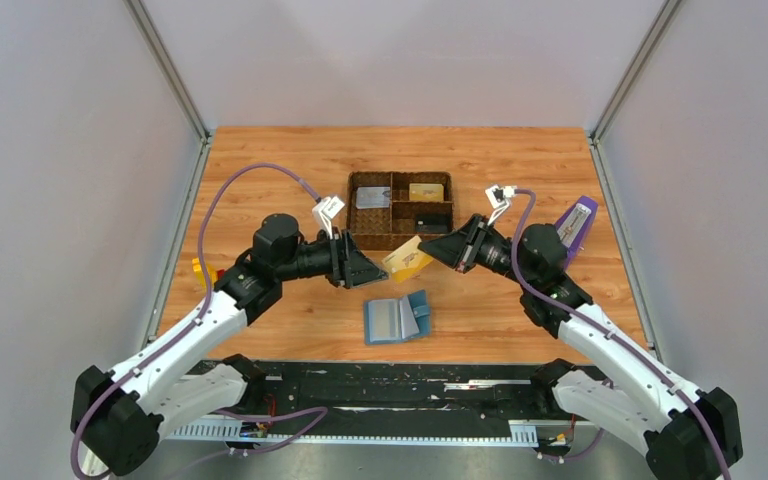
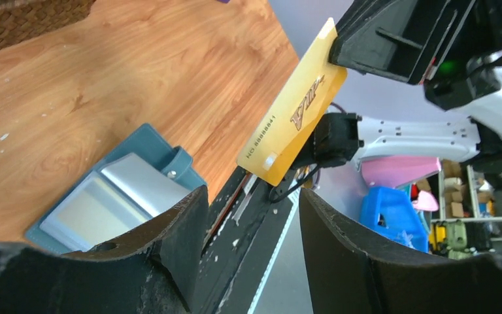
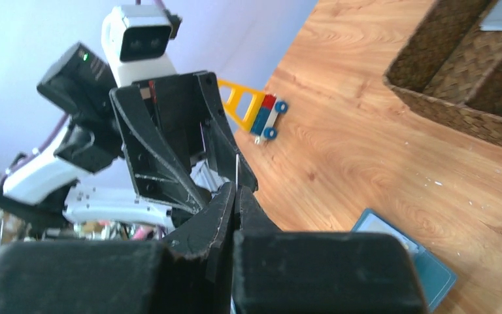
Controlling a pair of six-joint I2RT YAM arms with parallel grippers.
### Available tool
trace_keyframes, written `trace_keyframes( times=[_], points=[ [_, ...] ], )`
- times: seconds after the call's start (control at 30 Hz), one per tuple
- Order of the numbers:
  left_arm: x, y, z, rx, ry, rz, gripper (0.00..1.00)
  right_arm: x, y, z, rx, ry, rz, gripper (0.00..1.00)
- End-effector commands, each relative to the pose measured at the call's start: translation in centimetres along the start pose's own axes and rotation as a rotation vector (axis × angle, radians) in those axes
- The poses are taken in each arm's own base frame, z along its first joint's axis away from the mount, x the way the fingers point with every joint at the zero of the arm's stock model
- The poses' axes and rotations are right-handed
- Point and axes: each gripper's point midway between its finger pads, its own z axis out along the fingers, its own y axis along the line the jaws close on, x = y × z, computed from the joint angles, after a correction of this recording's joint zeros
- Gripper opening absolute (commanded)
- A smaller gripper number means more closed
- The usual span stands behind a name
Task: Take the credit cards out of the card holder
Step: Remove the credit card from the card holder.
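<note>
The right gripper is clamped on one end of the gold-yellow credit card and holds it tilted in the air above the table. The left gripper stands just beside the card's other end, jaws apart, gripping nothing. The card holder lies open on the table below, with clear plastic sleeves on its inner face.

Room to pass lies over the wooden tabletop on either side of the flat blue bifold card holder. Behind it, the brown woven divided tray blocks. Above it, the left gripper, right gripper and a gold-yellow plastic card crowd the air.
</note>
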Motion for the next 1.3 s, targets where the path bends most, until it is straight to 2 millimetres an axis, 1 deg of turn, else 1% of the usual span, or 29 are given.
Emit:
trace_keyframes(
  times=[0.0, 0.03, 0.07, 0.1, 0.13, 0.17, 0.27, 0.47, 0.53, 0.6, 0.63, 0.67, 0.7, 0.73, 0.77, 0.8, 0.87, 0.93, 1.07, 1.1, 1.13, 1.2, 1.27],
  points=[
    [-3.1, -1.8, 1.0, 0.097, -0.124, -0.03, 0.62, -4.7, 1.3, -0.5, -0.022, -0.261, 0.099, 0.0],
    [-3.1, -1.5, 1.3, 0.097, -0.122, -0.041, 0.62, -5.0, 1.2, -0.6, -0.019, -0.286, 0.114, 0.0],
    [-3.6, -1.8, 1.5, 0.115, -0.136, -0.044, 0.62, -5.2, 1.1, -0.7, -0.016, -0.309, 0.126, 0.0],
    [-3.7, -1.7, 1.8, 0.117, -0.136, -0.052, 0.62, -5.4, 0.9, -0.9, -0.013, -0.327, 0.142, 0.0],
    [-4.2, -2.0, 2.0, 0.132, -0.148, -0.057, 0.62, -5.5, 0.7, -0.9, -0.008, -0.337, 0.158, 0.0],
    [-4.3, -1.8, 2.3, 0.132, -0.144, -0.069, 0.62, -5.5, 0.6, -1.0, -0.003, -0.345, 0.174, 0.0],
    [-5.1, -1.9, 3.2, 0.156, -0.148, -0.096, 0.61, -5.7, 0.5, -1.0, -0.008, -0.361, 0.224, 0.0],
    [-6.3, -2.5, 4.0, 0.21, -0.178, -0.132, 0.53, -5.5, -0.1, -1.2, 0.005, -0.374, 0.261, 0.0],
    [-6.6, -2.6, 4.1, 0.224, -0.186, -0.149, 0.48, -5.3, -0.5, -1.2, 0.015, -0.376, 0.271, 0.0],
    [-6.7, -2.8, 4.2, 0.243, -0.192, -0.162, 0.42, -5.1, -0.7, -1.2, 0.022, -0.375, 0.277, 0.0],
    [-6.9, -3.0, 4.2, 0.254, -0.199, -0.169, 0.37, -5.0, -1.0, -1.2, 0.028, -0.376, 0.282, 0.0],
    [-6.8, -2.8, 4.3, 0.254, -0.198, -0.179, 0.34, -5.0, -1.2, -1.2, 0.033, -0.38, 0.287, 0.0],
    [-6.9, -3.0, 4.3, 0.263, -0.204, -0.185, 0.27, -4.9, -1.4, -1.2, 0.038, -0.383, 0.293, 0.0],
    [-6.8, -2.8, 4.3, 0.261, -0.204, -0.194, 0.24, -4.9, -1.5, -1.3, 0.041, -0.387, 0.296, 0.0],
    [-6.8, -2.8, 4.3, 0.265, -0.207, -0.199, 0.17, -4.9, -1.6, -1.3, 0.044, -0.391, 0.296, 0.0],
    [-6.9, -2.8, 4.4, 0.263, -0.209, -0.203, 0.14, -4.8, -1.6, -1.3, 0.045, -0.39, 0.296, 0.0],
    [-6.8, -2.4, 4.5, 0.244, -0.209, -0.216, 0.03, -4.7, -2.0, -1.3, 0.058, -0.389, 0.295, 0.0],
    [-6.8, -1.8, 4.6, 0.211, -0.212, -0.223, 0.0, -4.7, -2.2, -1.5, 0.069, -0.4, 0.293, 0.0],
    [-7.0, -0.3, 4.6, 0.139, -0.218, -0.24, 0.0, -4.8, -2.8, -1.8, 0.09, -0.426, 0.29, 0.0],
    [-7.0, -0.1, 4.7, 0.13, -0.211, -0.24, 0.0, -4.8, -2.9, -1.8, 0.094, -0.429, 0.288, 0.01],
    [-7.0, 0.0, 4.7, 0.129, -0.207, -0.237, 0.0, -4.8, -3.0, -1.9, 0.095, -0.429, 0.285, 0.04],
    [-6.9, 0.2, 5.0, 0.123, -0.189, -0.221, 0.0, -4.7, -3.0, -1.9, 0.094, -0.423, 0.266, 0.12],
    [-7.0, 0.6, 5.3, 0.112, -0.162, -0.206, 0.0, -4.4, -2.5, -1.9, 0.08, -0.401, 0.206, 0.2]
  ],
)
